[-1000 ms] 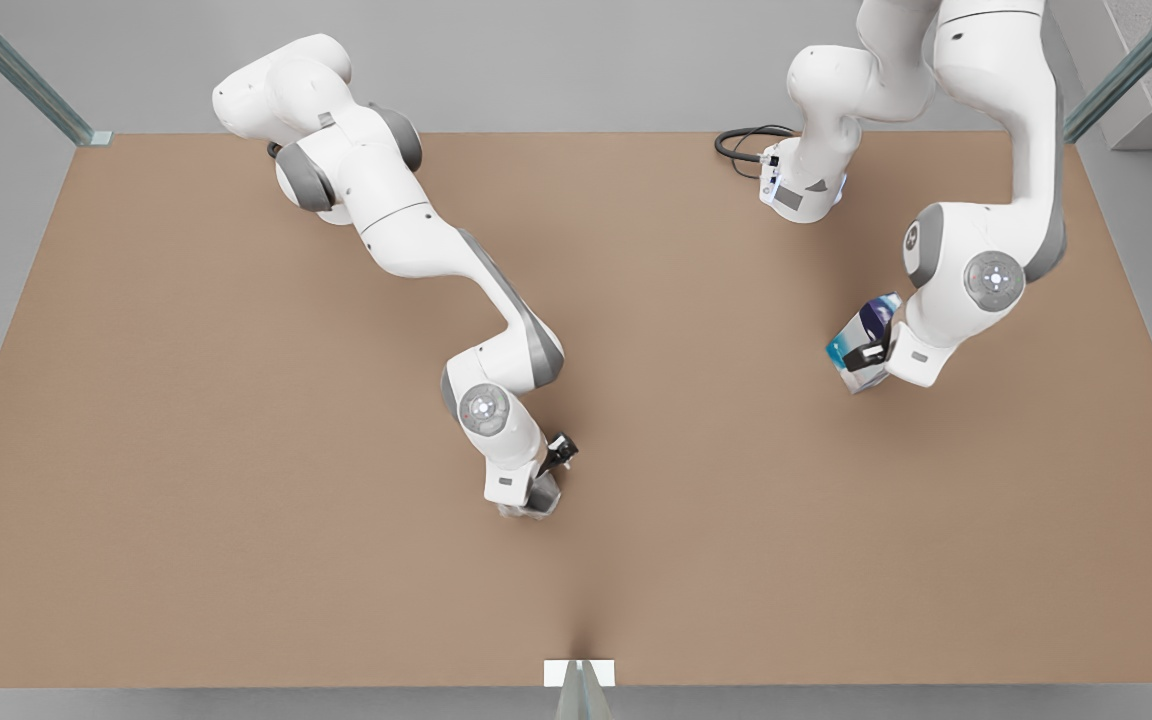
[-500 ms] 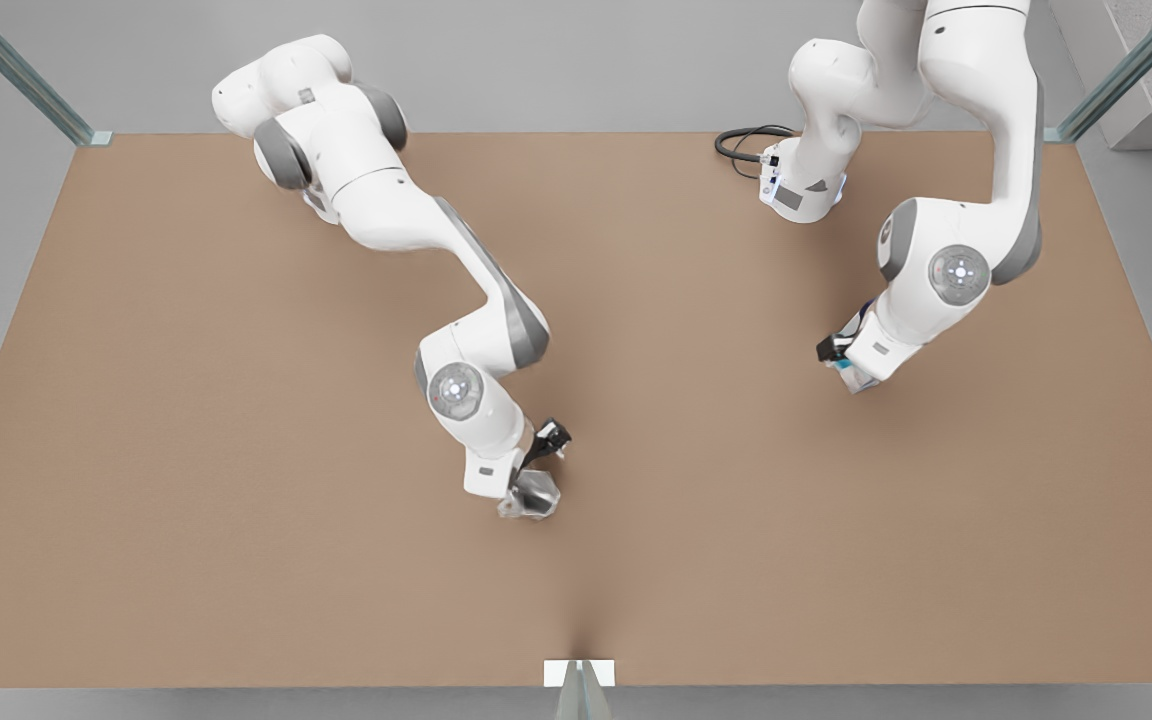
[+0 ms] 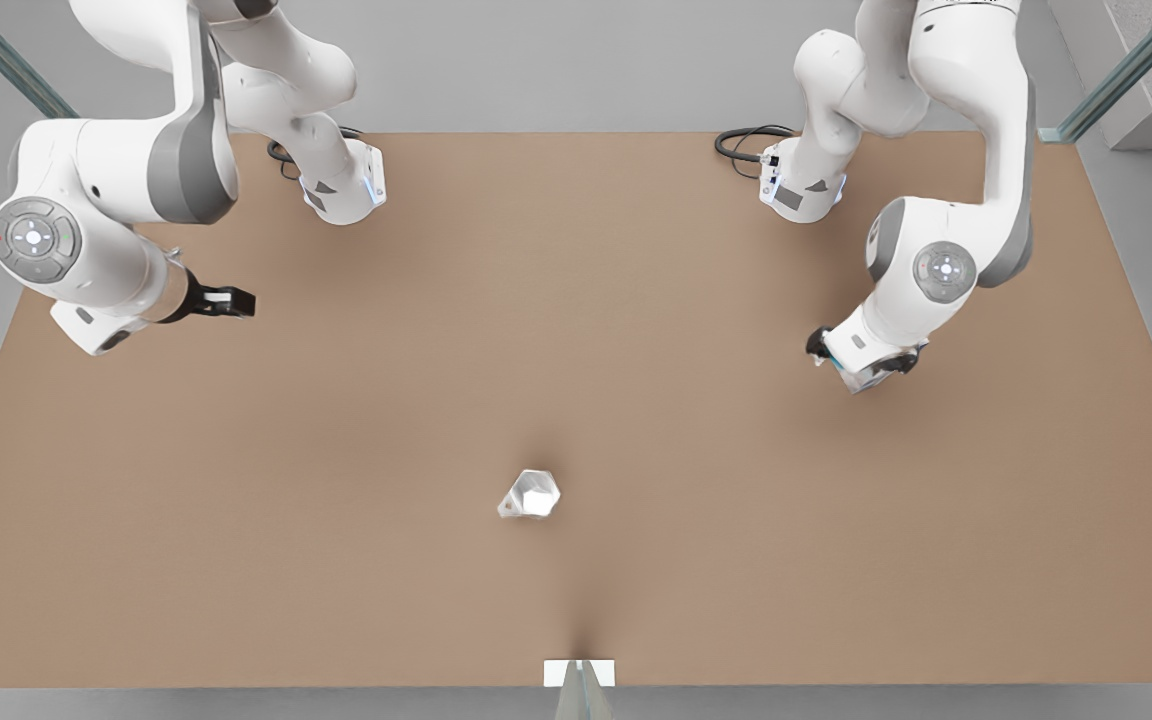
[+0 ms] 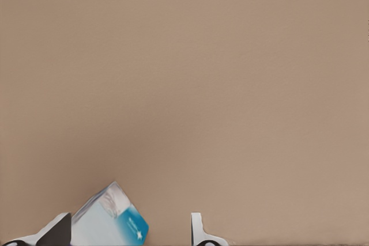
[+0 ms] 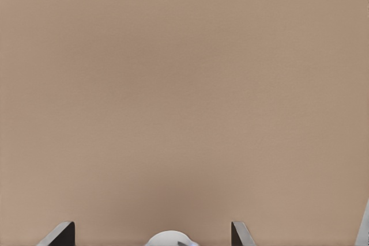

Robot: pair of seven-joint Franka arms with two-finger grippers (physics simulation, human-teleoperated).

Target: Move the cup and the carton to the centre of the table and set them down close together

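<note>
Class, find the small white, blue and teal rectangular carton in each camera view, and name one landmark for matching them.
Front view: carton peeks teal under the left end effector, at the front view's right.
Left wrist view: carton tilted between the open fingers, nearer one.
Right wrist view: right end effector over the flat tan table, the shared landmark.

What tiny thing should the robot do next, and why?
Probably shut the left gripper on the white and teal rectangular carton: it sits between its open fingers, far from the shiny silvery-white tapered cup near the middle of the tan table. The right gripper waits far off.
</note>
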